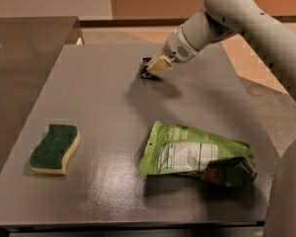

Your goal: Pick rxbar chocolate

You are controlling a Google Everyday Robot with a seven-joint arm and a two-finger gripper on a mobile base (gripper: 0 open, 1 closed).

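The rxbar chocolate (146, 68), a small black wrapper with white lettering, is at the far middle of the grey table (89, 98). My gripper (158, 66) has come down from the upper right and is shut on the bar's right end. Its cream fingers (160, 64) cover part of the wrapper. The bar sits just above the table surface, with a shadow under it.
A large green pouch with a white label (195, 154) lies at the front right. A green-and-yellow sponge (55, 148) lies at the front left. A brown counter (24, 38) borders the table on the left. My white arm (246, 19) spans the upper right.
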